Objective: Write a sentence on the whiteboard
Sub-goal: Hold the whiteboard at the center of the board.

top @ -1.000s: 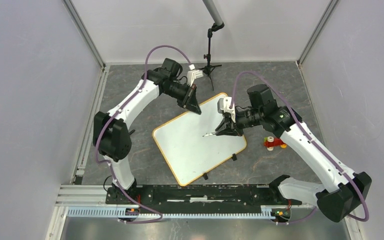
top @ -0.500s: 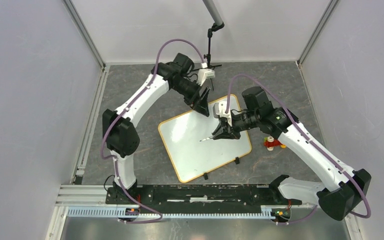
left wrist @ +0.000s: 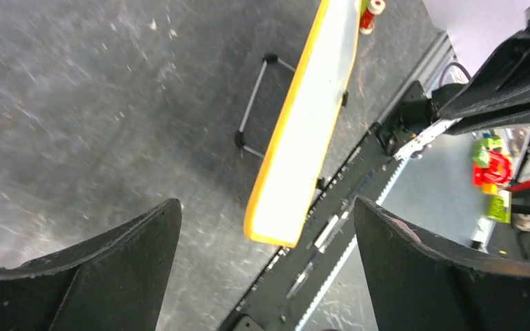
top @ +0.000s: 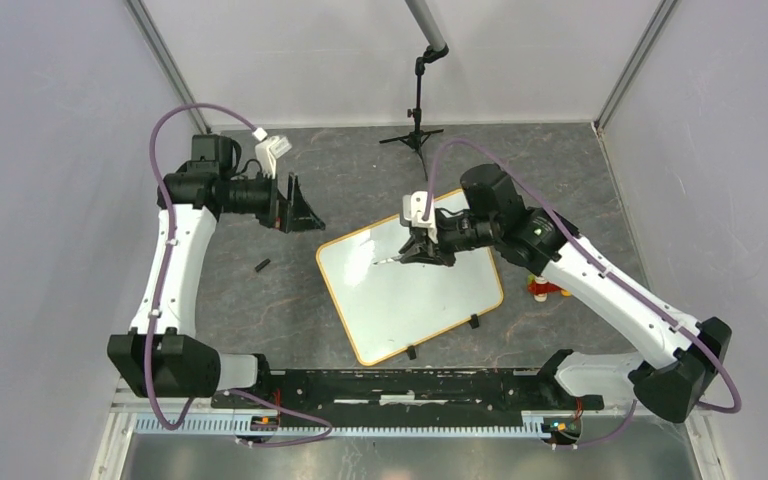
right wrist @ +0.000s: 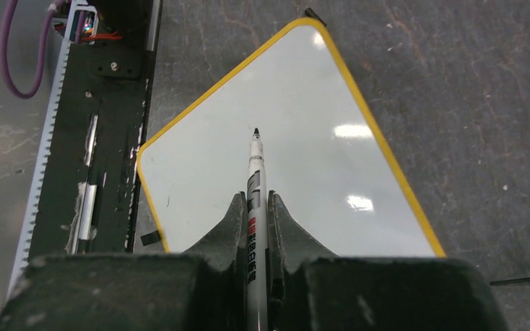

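- The whiteboard (top: 415, 300) stands propped up on the grey table (top: 290, 310), tilted, at the centre of the top view, with its face plain white apart from glare spots.
- The right gripper (top: 412, 250) sits over the board's upper left part, its jaws clamped narrow on a marker (top: 392, 258).
- In the right wrist view the marker's black tip points at the middle of the board; I cannot tell whether it touches.
- The left gripper (top: 308, 206) is in the upper left of the top view, well apart from the board, jaws spread wide and holding nothing.
- A small black object (top: 261, 265) lies on the table left of the board.
- A red toy (top: 545, 288) sits just beside the board's right edge.
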`<state>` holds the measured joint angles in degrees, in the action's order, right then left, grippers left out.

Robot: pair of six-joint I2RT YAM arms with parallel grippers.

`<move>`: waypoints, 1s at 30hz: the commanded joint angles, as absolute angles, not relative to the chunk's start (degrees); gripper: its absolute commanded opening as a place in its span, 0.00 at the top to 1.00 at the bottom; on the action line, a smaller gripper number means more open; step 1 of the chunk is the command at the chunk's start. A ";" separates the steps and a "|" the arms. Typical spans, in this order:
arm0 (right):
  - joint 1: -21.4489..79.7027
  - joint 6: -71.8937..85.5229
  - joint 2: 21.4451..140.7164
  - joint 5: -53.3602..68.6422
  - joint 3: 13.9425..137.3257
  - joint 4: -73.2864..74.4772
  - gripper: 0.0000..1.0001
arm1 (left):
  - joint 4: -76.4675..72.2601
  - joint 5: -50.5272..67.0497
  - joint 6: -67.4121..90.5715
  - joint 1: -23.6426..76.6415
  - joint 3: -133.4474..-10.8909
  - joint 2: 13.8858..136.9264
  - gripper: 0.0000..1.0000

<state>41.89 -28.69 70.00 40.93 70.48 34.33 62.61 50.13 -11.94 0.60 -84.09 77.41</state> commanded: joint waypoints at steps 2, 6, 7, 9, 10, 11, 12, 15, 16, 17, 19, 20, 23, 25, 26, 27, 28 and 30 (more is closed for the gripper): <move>45.81 -25.86 73.21 34.11 76.60 27.99 1.00 | 62.81 57.19 -14.40 -2.15 -76.99 75.62 0.00; 48.96 -25.73 74.54 30.90 77.28 25.62 1.00 | 61.79 60.32 -14.52 -2.15 -76.62 76.52 0.00; 49.62 -25.83 74.78 30.77 77.14 25.34 1.00 | 61.71 61.13 -14.65 -2.15 -76.82 77.09 0.01; 50.31 -25.72 74.99 31.17 76.17 24.61 1.00 | 61.80 61.70 -14.99 -2.12 -77.40 78.69 0.02; 50.62 -25.59 74.89 31.35 75.35 24.07 1.00 | 61.53 61.89 -14.95 -2.15 -77.52 79.64 0.03; 50.85 -25.58 74.85 31.40 74.63 23.75 1.00 | 61.08 62.57 -14.61 -2.12 -77.37 80.39 0.04; 51.12 -25.71 74.66 31.33 73.92 23.50 1.00 | 60.80 63.52 -14.52 -2.06 -77.30 81.18 0.05; 51.50 -26.27 74.26 31.18 72.60 23.40 1.00 | 60.43 66.17 -14.93 -1.70 -77.34 82.91 0.08; 51.59 -26.44 74.01 31.49 72.11 23.14 1.00 | 60.38 66.63 -15.13 -1.49 -77.41 83.26 0.09; 51.67 -26.45 73.63 31.68 71.46 22.80 1.00 | 60.45 66.92 -15.28 -1.05 -77.50 83.76 0.10; 51.92 -26.54 73.18 31.64 70.03 22.03 1.00 | 60.41 67.15 -15.52 -0.70 -77.65 84.15 0.12; 51.90 -26.63 72.99 31.56 69.38 21.62 1.00 | 60.43 67.23 -15.54 -0.70 -77.77 84.28 0.13; 52.11 -26.87 72.48 30.65 67.60 20.31 1.00 | 60.38 67.41 -15.51 1.79 -78.04 84.50 0.15; 52.42 -26.89 72.27 29.23 66.79 19.52 1.00 | 60.38 67.20 -15.48 2.29 -78.21 84.46 0.17; 52.67 -26.89 72.19 28.53 66.63 19.11 1.00 | 60.40 66.79 -15.61 2.57 -78.22 84.59 0.18; 52.79 -26.89 72.16 27.96 66.63 18.98 1.00 | 60.38 66.49 -15.71 2.70 -78.23 84.70 0.19; 52.98 -26.83 72.31 27.43 66.67 18.67 1.00 | 60.39 66.17 -15.82 2.91 -78.23 84.90 0.20; 53.51 -26.14 72.44 26.24 66.83 17.82 1.00 | 60.38 65.37 -15.62 3.42 -78.21 85.48 0.23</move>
<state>52.53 -26.63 74.24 29.17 66.61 22.57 61.41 64.64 -13.15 2.81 -76.25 84.71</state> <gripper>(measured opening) 0.121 0.793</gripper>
